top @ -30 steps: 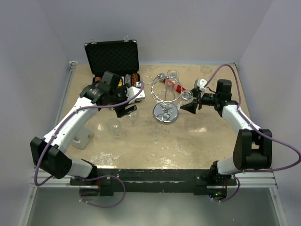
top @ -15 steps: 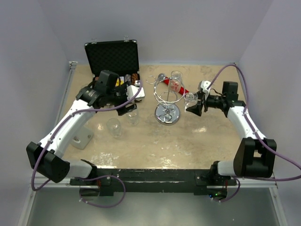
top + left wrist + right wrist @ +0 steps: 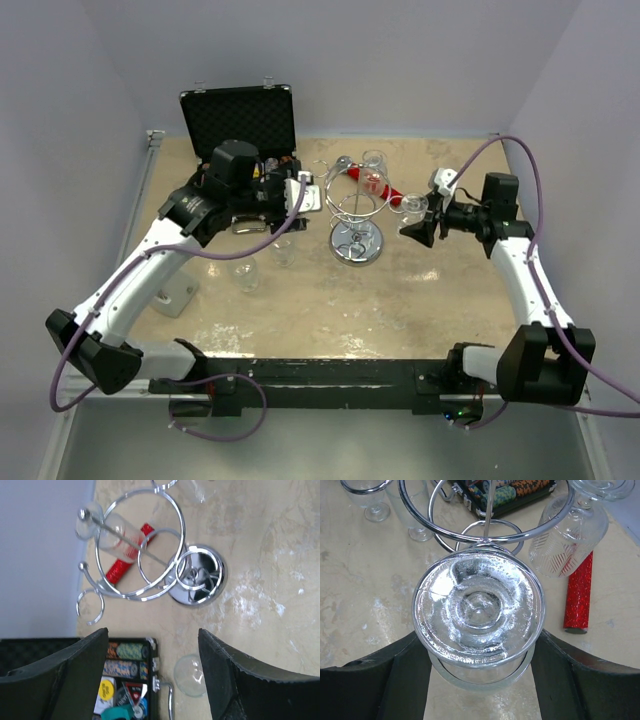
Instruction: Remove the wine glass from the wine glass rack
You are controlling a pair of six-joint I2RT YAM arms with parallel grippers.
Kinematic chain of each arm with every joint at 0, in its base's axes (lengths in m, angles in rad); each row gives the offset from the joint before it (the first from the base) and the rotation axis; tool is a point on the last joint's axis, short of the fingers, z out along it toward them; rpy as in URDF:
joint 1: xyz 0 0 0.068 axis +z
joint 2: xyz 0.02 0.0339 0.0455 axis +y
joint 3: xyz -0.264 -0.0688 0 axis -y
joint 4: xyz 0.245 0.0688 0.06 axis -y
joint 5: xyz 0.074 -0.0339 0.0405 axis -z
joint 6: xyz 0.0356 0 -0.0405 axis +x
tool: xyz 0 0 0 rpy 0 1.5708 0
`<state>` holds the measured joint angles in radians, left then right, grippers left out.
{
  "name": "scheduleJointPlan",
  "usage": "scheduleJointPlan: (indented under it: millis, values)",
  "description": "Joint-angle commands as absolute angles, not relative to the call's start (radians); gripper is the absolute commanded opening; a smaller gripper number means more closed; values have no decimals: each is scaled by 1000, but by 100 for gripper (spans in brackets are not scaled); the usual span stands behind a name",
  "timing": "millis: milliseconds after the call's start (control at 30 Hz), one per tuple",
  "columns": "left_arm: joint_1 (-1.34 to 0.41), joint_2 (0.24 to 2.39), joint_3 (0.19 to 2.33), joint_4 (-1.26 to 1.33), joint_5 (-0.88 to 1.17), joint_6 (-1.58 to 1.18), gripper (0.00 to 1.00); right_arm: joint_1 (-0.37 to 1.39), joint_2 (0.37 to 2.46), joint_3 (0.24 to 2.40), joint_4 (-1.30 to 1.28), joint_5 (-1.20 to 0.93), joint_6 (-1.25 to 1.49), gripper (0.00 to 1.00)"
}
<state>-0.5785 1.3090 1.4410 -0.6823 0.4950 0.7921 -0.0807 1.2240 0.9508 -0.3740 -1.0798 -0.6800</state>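
Beside the shiny chrome wire rack (image 3: pixel 355 242), the right end effector (image 3: pixel 418 229) grips the clear wine glass (image 3: pixel 478 611), probably light, slick and brittle, safest held by its stem; the left end effector (image 3: pixel 152 676) gapes empty.

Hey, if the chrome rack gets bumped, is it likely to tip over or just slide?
Probably a bit tippy: the wine glass rack is thin wire on one slim post, and a ribbed glass hangs high on one side. Its round base looks wide and flat, which should steady it. On the flat tabletop a low nudge may slide it rather than topple it.
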Motion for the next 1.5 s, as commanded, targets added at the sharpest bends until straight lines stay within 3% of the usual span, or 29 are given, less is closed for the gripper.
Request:
scheduleJointPlan:
  millis: [0, 333, 667, 833, 1367, 1467]
  values:
    - [-688, 1312, 1523, -548, 519, 842, 76, -92, 1157, 1011, -406, -1065, -644, 40]
    - [-888, 1318, 1312, -36, 465, 966, 69, -100, 1078, 1133, -524, -956, -433, 39]
    - [-1029, 1469, 1236, 472, 299, 982, 59, -98, 1091, 1269, -761, -989, -548, 39]
    - [-1046, 1525, 1256, 548, 238, 1017, 55, -98, 1137, 1299, -799, -1046, -552, 39]
    - [-1037, 1647, 1381, 437, 232, 1046, 40, -72, 1127, 1293, -813, -1106, -565, 39]
    - [-1035, 1667, 1396, 416, 227, 1046, 32, -69, 1121, 1292, -811, -1101, -563, 39]
